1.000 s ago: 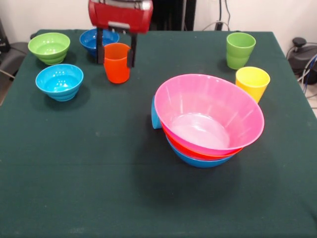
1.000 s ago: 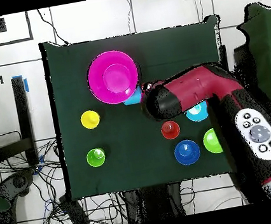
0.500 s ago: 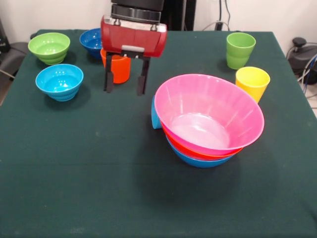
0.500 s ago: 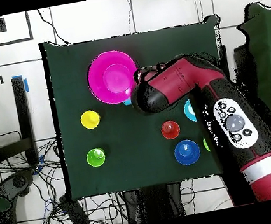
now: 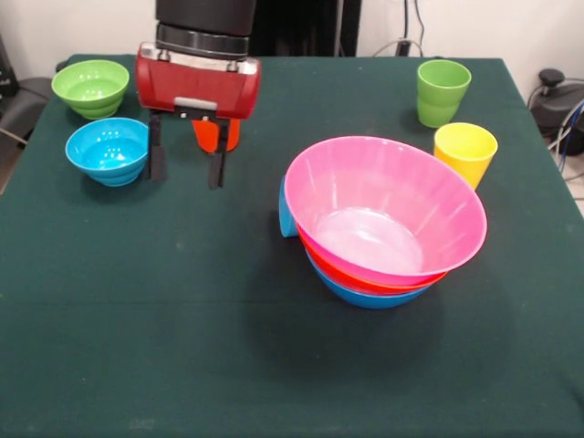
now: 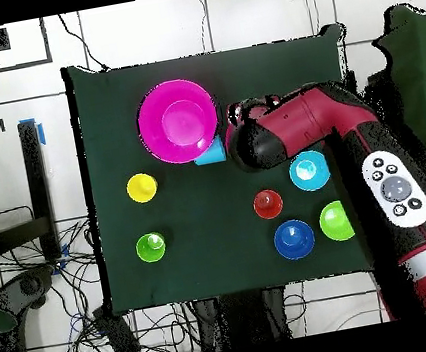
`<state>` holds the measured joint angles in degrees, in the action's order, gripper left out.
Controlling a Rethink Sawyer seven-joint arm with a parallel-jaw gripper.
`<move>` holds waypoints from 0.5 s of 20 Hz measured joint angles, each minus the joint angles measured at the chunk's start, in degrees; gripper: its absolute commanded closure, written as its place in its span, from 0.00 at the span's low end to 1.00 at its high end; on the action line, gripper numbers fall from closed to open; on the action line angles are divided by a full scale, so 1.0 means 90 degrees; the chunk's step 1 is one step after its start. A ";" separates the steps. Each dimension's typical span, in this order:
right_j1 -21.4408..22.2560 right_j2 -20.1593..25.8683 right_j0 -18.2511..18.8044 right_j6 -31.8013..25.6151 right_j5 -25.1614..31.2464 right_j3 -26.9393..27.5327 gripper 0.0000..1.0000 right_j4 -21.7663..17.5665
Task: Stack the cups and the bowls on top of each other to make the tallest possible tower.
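Red glossy arm [image 6: 353, 139], black wrist collar, grey button panel; end effector [image 5: 187, 164]: red housing, two black fingers [image 5: 156, 151].

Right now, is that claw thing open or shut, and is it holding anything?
Gripper: open and empty, hanging over the table in front of the light blue bowl and the orange cup.

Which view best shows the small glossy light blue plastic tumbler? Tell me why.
The overhead view shows more: the light blue tumbler appears beside the wide pink bowl, partly under its rim. The front view shows only a sliver behind the nested tower.
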<state>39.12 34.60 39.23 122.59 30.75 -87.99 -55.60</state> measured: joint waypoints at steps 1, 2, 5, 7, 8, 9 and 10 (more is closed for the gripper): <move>-0.0021 0.0002 0.0024 0.0000 0.0001 0.0007 0.00 0.0015; -0.0040 0.0010 0.0047 0.0000 0.0001 0.0010 0.00 0.0034; -0.0254 0.0193 0.0320 0.0000 0.0000 0.0011 0.00 0.0394; -0.0492 0.0383 0.0623 0.0000 0.0003 0.0004 0.00 0.0771; -0.0537 0.0422 0.0686 0.0000 0.0002 -0.0003 0.00 0.0842; -0.0582 0.0460 0.0749 0.0000 0.0001 -0.0010 0.00 0.0914; -0.0659 0.0536 0.0877 0.0000 0.0001 -0.0036 0.00 0.1051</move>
<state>33.19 39.43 47.12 122.59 30.76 -88.31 -46.14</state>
